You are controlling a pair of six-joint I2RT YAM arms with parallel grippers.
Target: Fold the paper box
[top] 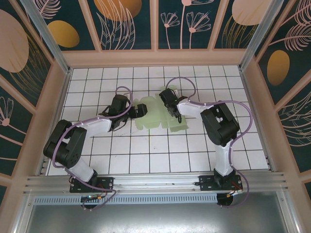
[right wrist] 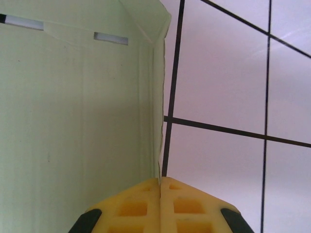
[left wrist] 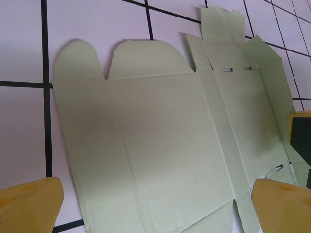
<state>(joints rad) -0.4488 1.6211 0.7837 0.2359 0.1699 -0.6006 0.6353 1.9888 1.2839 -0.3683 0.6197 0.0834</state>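
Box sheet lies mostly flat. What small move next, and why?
Probably raise the right tool a little, folding that side panel up: it looks shut on the box's edge, while the left tool hangs open above the flat middle, holding nothing.

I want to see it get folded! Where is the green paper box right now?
In the top view the paper box lies unfolded on the tiled table, near its middle, between the left gripper and the right gripper.

Black-and-white arms [top: 92,124]; lilac cables [top: 246,116]; yellow end effector fingers [right wrist: 187,206].
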